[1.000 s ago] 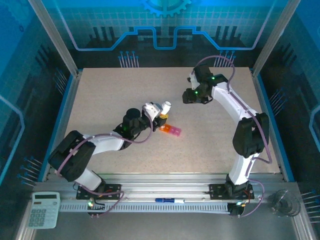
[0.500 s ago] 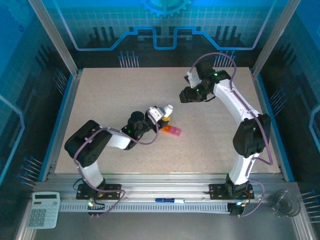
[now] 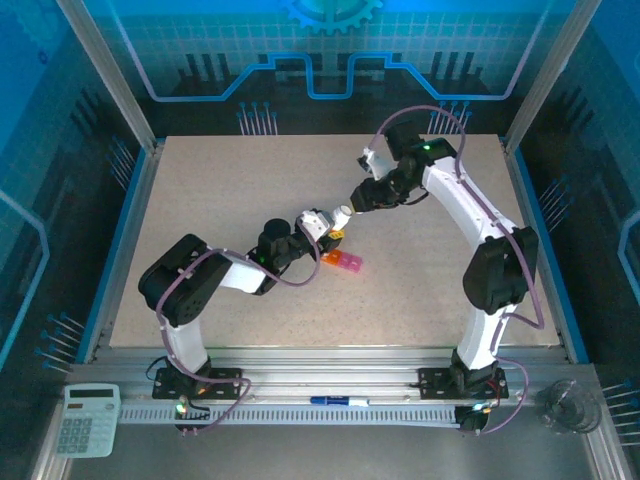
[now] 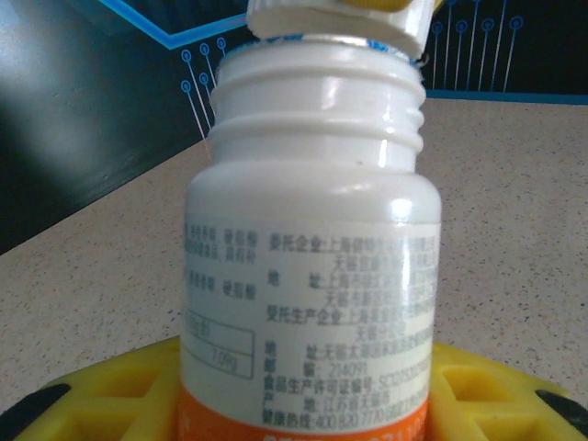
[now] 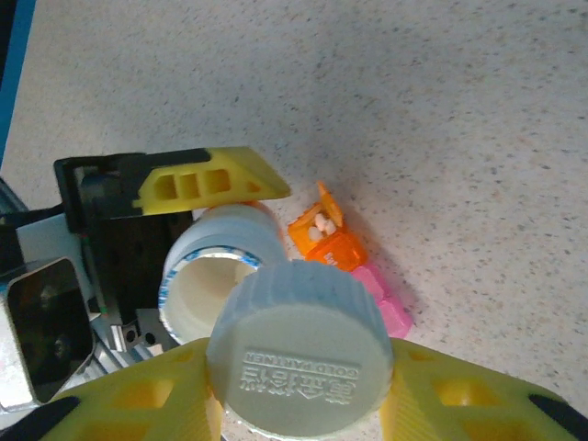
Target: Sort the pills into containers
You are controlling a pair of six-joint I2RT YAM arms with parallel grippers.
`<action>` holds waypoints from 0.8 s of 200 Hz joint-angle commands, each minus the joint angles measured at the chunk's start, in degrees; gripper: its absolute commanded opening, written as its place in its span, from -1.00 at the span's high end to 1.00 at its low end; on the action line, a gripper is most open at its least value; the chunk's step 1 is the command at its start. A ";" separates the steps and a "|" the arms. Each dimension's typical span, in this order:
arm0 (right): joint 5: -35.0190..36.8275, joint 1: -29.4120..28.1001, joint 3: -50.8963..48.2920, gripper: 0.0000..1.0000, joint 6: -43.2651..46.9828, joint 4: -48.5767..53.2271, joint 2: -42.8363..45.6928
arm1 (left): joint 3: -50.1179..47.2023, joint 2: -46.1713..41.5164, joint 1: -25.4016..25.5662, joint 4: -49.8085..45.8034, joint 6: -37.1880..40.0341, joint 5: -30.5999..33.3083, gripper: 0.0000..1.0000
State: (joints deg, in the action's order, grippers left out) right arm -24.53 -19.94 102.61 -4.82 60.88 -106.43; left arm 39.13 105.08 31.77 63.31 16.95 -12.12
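The left gripper (image 3: 320,228) pinched the white bottle (image 4: 312,257), its mouth open, while the right gripper (image 5: 299,377) clamped the ribbed cap (image 5: 299,340) right by that mouth. The containers (image 5: 347,253) lay on the table (image 3: 220,180) just beside the bottle, with the orange lid up and white pills (image 5: 322,230) inside

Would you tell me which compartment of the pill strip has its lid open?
The orange compartment at the strip's end: its lid stands up over white pills; the pink ones look shut.
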 commanded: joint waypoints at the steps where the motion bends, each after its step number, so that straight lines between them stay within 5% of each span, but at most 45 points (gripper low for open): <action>1: -2.50 -1.22 1.72 0.10 2.16 2.84 -1.35 | 1.29 1.01 -0.57 2.78 1.27 -2.43 1.00; 160: -4.11 -4.30 5.10 0.11 3.48 4.93 -5.39 | 1.49 0.23 -0.96 2.61 2.04 -4.80 1.00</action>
State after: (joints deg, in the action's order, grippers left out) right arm -26.26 -22.57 106.52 -2.68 63.51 -110.00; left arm 39.18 105.41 30.85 63.07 17.17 -14.24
